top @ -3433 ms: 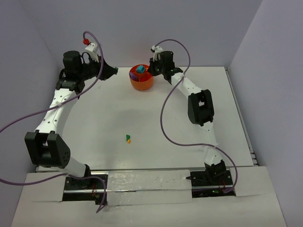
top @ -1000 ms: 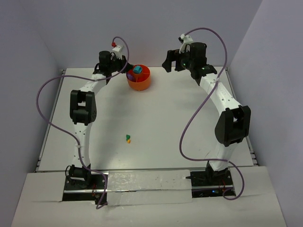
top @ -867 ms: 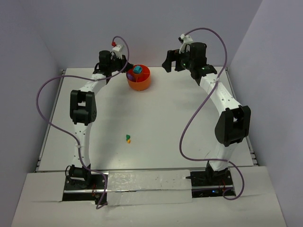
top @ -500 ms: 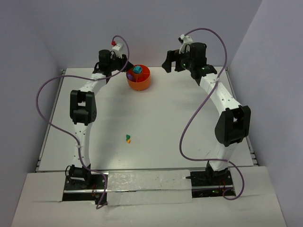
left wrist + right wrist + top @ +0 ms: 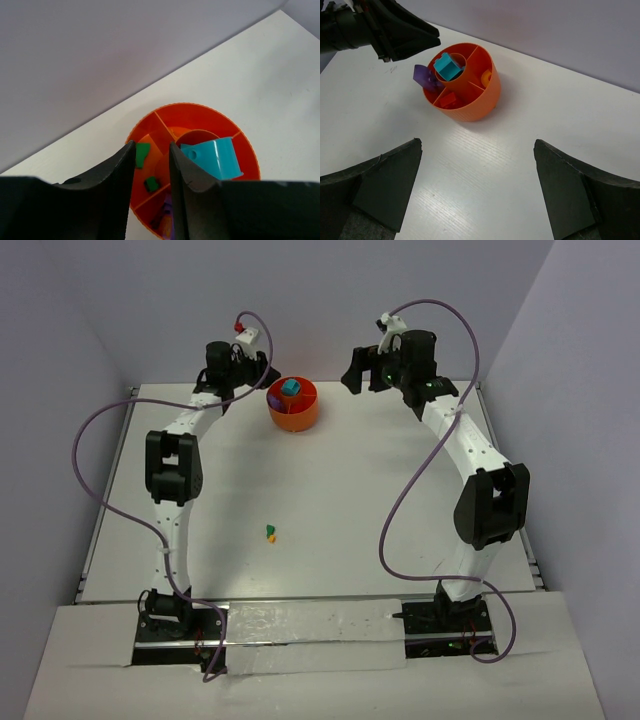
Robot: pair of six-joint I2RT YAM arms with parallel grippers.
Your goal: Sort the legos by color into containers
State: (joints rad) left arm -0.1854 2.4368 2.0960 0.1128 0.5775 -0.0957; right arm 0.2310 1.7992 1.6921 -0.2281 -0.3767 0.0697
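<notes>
Cataloguing the scene from left to right.

- Left gripper (image 5: 151, 147): hovers above the left side of the orange tub (image 5: 200, 107). Jaws stand narrowly parted with nothing between them. Through the gap, two green bricks (image 5: 142, 154) show in a compartment directly beneath.
- Tub contents: a teal brick (image 5: 212, 157) sits in the central ring, just right of the left fingertips. A purple brick (image 5: 423, 77) leans at the rim on the side facing that gripper. A red piece (image 5: 447, 100) and an orange-yellow piece (image 5: 486, 77) lie in separate compartments.
- Right gripper (image 5: 477, 150): held high, well to the right of the tub, jaws spread wide and empty.
- Loose stock: a green brick (image 5: 269, 530) and a yellow brick (image 5: 273, 537) lie touching on the table (image 5: 400, 500), well apart from both grippers, toward the arm bases.

Step in hand, as judged: the drop-off at the tub, with the left jaws already empty.

Next move calls for: lifting clear of the rim without knocking the leaning purple brick, then travelling back to the loose pair. The two must be separated, since each belongs in a different compartment.
</notes>
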